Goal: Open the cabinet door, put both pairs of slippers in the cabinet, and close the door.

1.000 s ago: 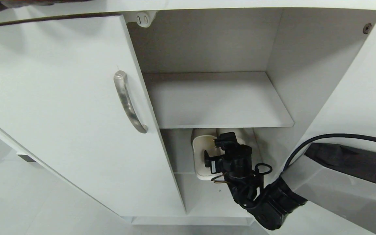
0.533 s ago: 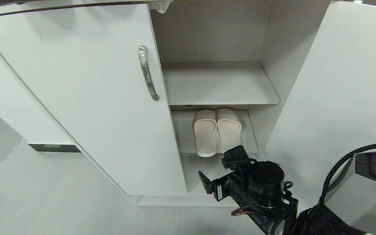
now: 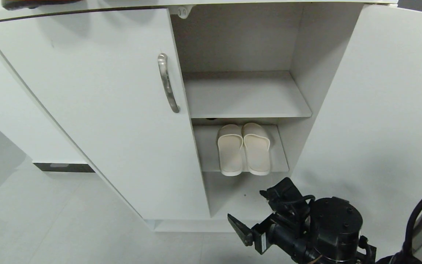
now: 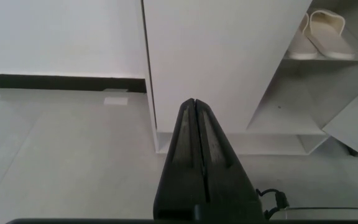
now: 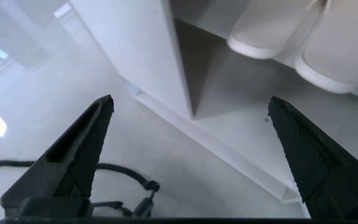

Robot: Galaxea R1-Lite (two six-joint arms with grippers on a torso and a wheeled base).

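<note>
One pair of cream slippers [image 3: 244,148] lies side by side on the middle shelf of the white cabinet [image 3: 294,55], toes pointing inward. The cabinet's right door [image 3: 379,110] stands swung open; the left door [image 3: 97,102] with its metal handle [image 3: 167,82] is closed. My right gripper [image 3: 260,209] hangs open and empty in front of the bottom compartment, below and apart from the slippers [image 5: 291,37]; its own camera shows the right gripper [image 5: 191,124] with jaws spread wide. My left gripper [image 4: 194,143] is shut on nothing, low over the floor before the closed door [image 4: 222,56], the slippers [image 4: 322,37] farther off.
The upper shelf [image 3: 247,95] holds nothing. The bottom compartment floor [image 3: 233,198] is bare. Pale floor tiles [image 3: 68,227] spread out in front of the cabinet. A dark object [image 3: 35,3] rests on the cabinet top at the left.
The head camera has pulled back and the whole picture has shifted. My right gripper, which was at the slippers inside the cabinet, has withdrawn outward and slightly upward, leaving the pair on the shelf.
</note>
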